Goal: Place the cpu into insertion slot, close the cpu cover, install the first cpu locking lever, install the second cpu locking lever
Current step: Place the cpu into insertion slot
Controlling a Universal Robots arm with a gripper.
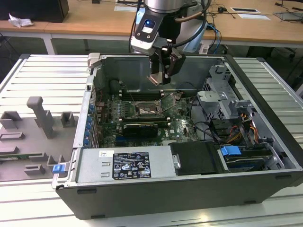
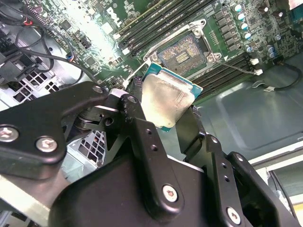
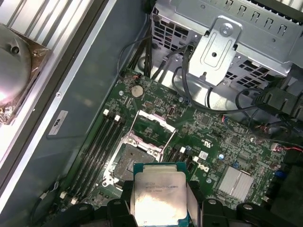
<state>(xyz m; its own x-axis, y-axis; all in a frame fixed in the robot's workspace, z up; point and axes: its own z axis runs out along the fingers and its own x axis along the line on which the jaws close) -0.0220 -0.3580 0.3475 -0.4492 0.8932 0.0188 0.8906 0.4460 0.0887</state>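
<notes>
**Chip held above the open socket**

The gripper (image 1: 161, 78) has its jaws pinched on opposite edges of the chip (image 2: 165, 101), holding it above the board (image 1: 180, 124) inside the case (image 1: 189, 198). In the exterior view the bare socket (image 1: 146, 111) lies at seven o'clock from the chip, apart from it. The cover (image 3: 152, 124) stands raised. My worry is that so thin an edge grip lets the chip twist, so it could land skewed, bend the socket's contacts or clip the cover.

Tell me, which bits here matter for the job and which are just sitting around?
In the job: cpu, gripped in the tool; empty insertion slot; open cpu cover.
Just there: expansion card; power supply; grey blocks.
</notes>
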